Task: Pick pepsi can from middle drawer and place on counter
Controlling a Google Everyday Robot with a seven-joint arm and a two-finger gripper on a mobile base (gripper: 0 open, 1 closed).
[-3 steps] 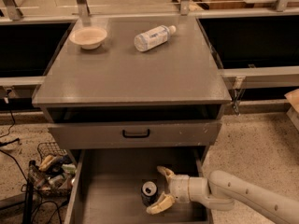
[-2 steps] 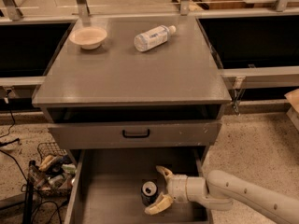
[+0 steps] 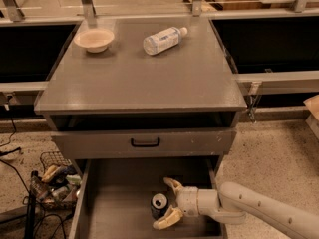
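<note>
- One arm [image 3: 259, 210] comes in low from the right, forearm nearly level, gripper [image 3: 164, 204] down inside the middle drawer [image 3: 119, 208].
- Jaws spread wide, upright pepsi can [image 3: 159, 203] sitting right between them, not clamped.

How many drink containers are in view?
2. Dark blue pepsi can in the grey metal drawer, inside the open gripper; clear plastic bottle lying on the grey counter. Others may be hidden.

Robotics lab: gripper [image 3: 162, 203] reaching inside middle drawer [image 3: 119, 203].
</note>
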